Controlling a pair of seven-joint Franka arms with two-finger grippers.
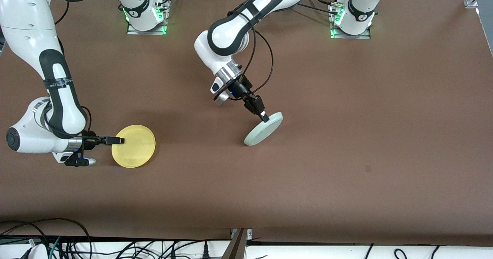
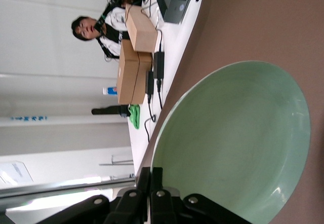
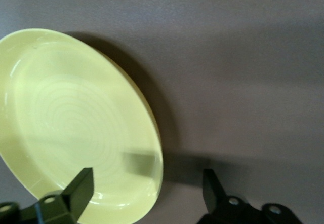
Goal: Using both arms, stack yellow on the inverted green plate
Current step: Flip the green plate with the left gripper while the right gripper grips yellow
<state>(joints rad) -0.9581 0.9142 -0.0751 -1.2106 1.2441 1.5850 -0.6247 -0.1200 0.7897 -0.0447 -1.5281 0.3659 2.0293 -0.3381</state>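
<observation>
**Green plate tipped on edge, yellow plate about to be pinched**

Front view: the left gripper [image 1: 264,116] clamps the green plate [image 1: 263,129] by its rim mid-table, tilted on edge; the yellow plate [image 1: 133,146] lies flat toward the right arm's end.

Left wrist view: the fingers [image 2: 150,179] are clenched on the thin rim; the plate looks light, stiff and likely slippery.

Right wrist view: the right gripper [image 3: 147,186] is spread, straddling the yellow rim, the natural hold.

I see a wide brown table [image 1: 346,155] with a white ledge strung with black cables [image 1: 57,243] along its near edge. My left wrist view shows white walls, a seated person [image 2: 101,29], stacked cardboard boxes [image 2: 134,57], a green cloth [image 2: 134,116] and a small bottle [image 2: 110,90].
</observation>
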